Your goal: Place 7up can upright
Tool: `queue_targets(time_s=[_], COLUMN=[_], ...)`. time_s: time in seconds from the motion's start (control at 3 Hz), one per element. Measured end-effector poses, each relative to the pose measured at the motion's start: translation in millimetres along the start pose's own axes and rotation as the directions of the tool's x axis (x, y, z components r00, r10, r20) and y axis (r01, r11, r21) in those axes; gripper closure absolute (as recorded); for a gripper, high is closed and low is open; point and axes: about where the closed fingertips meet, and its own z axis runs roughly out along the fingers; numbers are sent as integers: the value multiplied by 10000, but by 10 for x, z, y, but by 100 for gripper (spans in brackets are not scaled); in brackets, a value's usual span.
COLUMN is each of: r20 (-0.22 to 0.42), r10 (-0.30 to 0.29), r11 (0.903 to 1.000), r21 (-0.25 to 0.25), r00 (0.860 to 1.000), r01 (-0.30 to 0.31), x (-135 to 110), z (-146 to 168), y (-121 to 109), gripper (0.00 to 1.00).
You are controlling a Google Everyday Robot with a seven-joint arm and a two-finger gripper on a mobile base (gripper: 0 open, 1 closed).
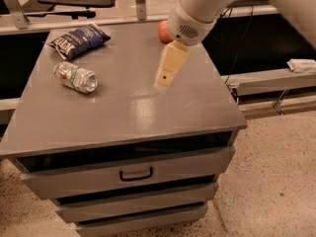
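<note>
The 7up can (75,77), silver with green and red markings, lies on its side on the left part of the grey cabinet top (133,107). Its shiny end faces right and toward me. My gripper (166,79) hangs from the white arm above the middle of the top, pointing down and to the left. It is empty and well to the right of the can, apart from it.
A dark blue chip bag (79,40) lies at the back left. A red apple (163,31) sits at the back, partly hidden by my arm. The cabinet has drawers with a handle (136,174) in front. A shelf rail (276,80) runs at the right.
</note>
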Motion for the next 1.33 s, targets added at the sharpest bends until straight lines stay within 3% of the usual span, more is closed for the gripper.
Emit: queue_targets(time_s=[0.33, 0.67, 1.0, 1.33], r20=[933, 910, 1168, 1587], r10=[-115, -99, 266, 753], r11=[9996, 9996, 9994, 9964], r21=[-238, -241, -254, -515], r00=[9956, 9958, 9928, 9844], r01=[138, 122, -238, -680], x=[-848, -826, -989, -1358], z=[386, 381, 465, 792], y=[-174, -169, -173, -228], gripper=[0, 0, 0, 0])
